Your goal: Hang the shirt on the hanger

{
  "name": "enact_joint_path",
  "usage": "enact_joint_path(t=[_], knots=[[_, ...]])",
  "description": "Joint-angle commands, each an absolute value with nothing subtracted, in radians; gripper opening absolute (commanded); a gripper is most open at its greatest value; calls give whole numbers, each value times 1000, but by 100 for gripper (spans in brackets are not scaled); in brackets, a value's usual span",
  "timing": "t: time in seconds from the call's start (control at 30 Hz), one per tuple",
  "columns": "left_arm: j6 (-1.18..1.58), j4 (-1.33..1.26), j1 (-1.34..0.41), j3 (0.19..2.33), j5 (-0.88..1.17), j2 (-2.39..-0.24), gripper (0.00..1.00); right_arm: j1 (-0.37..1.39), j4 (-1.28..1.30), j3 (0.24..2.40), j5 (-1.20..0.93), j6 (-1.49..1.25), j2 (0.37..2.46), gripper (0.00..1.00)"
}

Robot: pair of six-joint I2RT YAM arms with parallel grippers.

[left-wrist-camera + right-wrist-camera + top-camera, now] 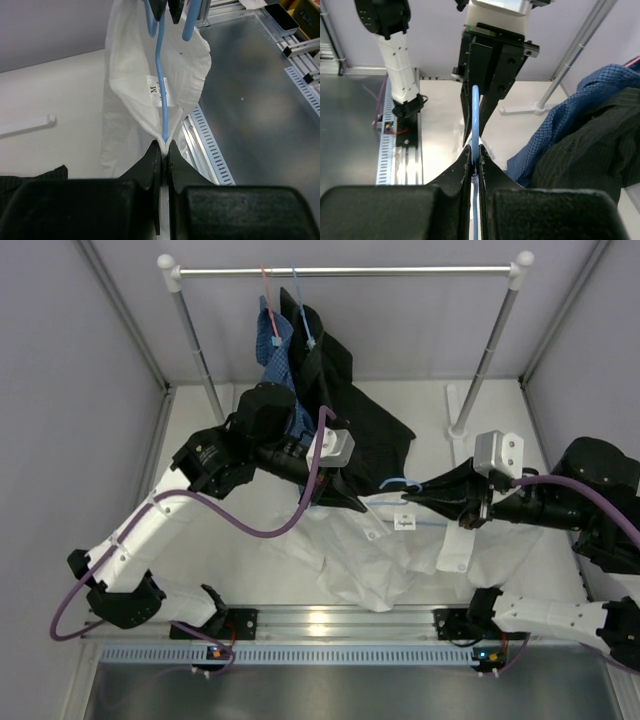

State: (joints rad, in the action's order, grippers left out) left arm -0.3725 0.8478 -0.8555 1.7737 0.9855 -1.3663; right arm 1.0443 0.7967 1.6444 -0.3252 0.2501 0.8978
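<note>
Both claws closed, the hanger [160, 95] spanned between them, the shirt [127, 85] hung from the wire over the table [235, 560].

The left gripper [164, 146] is pinched on the shirt's fabric where the wire end meets it; whether the wire itself is nipped cannot be told. The collar opening with its label gapes around the wire. The right gripper [475, 156] is clamped on the hanger near its hook. Judged best practice: keep the wire level, draw the fabric along it without letting the collar slip off, and move both arms together so the thin wire does not bend. The black shirt [375, 425] lies just behind the left claw, a snag risk. Open room lies forward and right, short of the rack's right post [490, 350].
</note>
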Motion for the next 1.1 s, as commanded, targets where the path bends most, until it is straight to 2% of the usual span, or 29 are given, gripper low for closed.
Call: enact_joint_path(t=[0.0,0.03,0.07,0.1,0.17,0.27,0.5,0.57,0.6,0.7,0.93,1.07], knots=[[-399,807,-856,1753,1037,-1345,0,1039,585,1585,-212,216,848,0],[-402,807,-854,1750,1034,-1339,0,1039,568,1572,-184,200,830,0],[-403,807,-854,1747,1029,-1336,0,1039,558,1559,-167,198,822,5],[-411,807,-854,1743,1028,-1335,0,1039,558,1545,-155,198,818,17],[-414,807,-854,1743,1035,-1330,0,1039,564,1529,-137,187,799,48],[-422,805,-854,1736,1054,-1319,0,1039,615,1502,-60,187,769,60],[-454,804,-854,1691,1051,-1264,0,1039,879,1540,116,169,712,75],[-463,804,-854,1675,1046,-1255,0,1039,948,1563,59,155,695,77],[-466,802,-854,1671,1045,-1250,0,1039,1018,1586,-87,158,693,77],[-472,804,-854,1667,1075,-1244,0,1039,1103,1582,-228,159,710,75],[-477,804,-854,1666,1130,-1247,0,1039,1111,1559,-334,193,749,58],[-485,804,-854,1661,1150,-1247,0,1039,1074,1551,-415,206,755,43]])
